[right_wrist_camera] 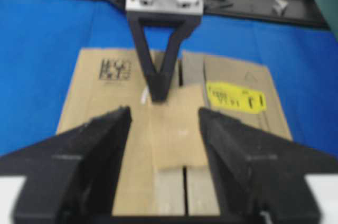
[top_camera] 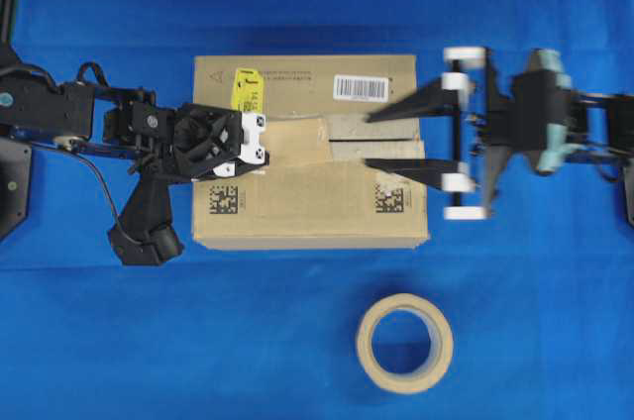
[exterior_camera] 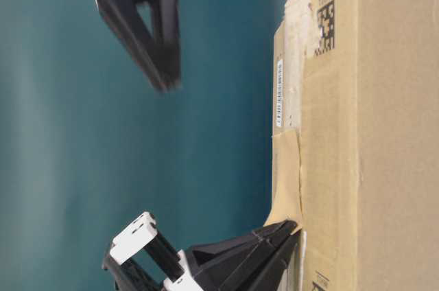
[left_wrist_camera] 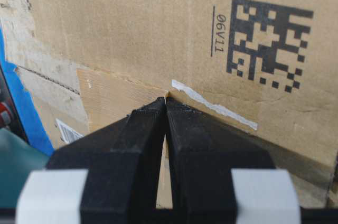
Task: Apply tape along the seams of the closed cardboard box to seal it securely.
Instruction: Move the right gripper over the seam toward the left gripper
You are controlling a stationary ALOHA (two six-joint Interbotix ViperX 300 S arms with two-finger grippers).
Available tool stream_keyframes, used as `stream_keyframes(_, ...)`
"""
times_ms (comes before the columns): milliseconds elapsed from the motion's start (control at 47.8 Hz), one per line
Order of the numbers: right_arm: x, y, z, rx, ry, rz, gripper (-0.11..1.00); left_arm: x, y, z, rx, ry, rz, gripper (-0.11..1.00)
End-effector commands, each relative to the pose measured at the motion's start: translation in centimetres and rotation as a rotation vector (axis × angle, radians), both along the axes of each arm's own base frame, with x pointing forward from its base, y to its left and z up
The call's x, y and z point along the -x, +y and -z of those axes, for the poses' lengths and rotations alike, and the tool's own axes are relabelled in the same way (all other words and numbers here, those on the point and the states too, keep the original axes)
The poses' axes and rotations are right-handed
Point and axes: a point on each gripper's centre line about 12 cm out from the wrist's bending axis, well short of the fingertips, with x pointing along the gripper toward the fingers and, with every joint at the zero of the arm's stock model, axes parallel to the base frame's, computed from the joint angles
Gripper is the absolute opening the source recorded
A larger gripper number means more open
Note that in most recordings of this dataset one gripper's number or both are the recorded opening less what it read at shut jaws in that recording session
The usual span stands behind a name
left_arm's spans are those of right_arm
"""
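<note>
Because a strip of the tape already lies over part of the seams on the cardboard box, we think the job is partly done. In the overhead view the strip sits next to the yellow sticker. The left end effector is on the end of the strip nearest the sticker. The right end effector is spread wide over the far part of the box, where the seam is bare. The tape roll lies on the blue table, apart from the box.

In the table-level view the strip curls up a little off the box, so it looks not fully pressed flat.

In the left wrist view the left end effector is pressed together, tips on the tape edge. We cannot tell if it pinches the strip.

In the right wrist view the strip ends partway, with open seam past it. We think more tape and pressing are left.
</note>
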Motion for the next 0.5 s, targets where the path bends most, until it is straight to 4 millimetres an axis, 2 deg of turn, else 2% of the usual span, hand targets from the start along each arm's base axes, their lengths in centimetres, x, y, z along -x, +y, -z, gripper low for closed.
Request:
stream_keyframes(0,-1.5,-0.3,-1.3,-0.004,-0.037,0.008,0.54,-0.5,0.1,-1.1,-0.002,-0.035,-0.001,0.0)
stream_keyframes(209,-3.2,-0.8,-0.4,-0.003,0.001,0.021,0.51,-0.5,0.1,-1.1,-0.002,-0.035,-0.001,0.0)
stream_keyframes(481,-4.9,-1.4,2.1,-0.005,0.064,0.036,0.5,-0.6,0.1,-1.2,-0.002,-0.037,-0.001,0.0)
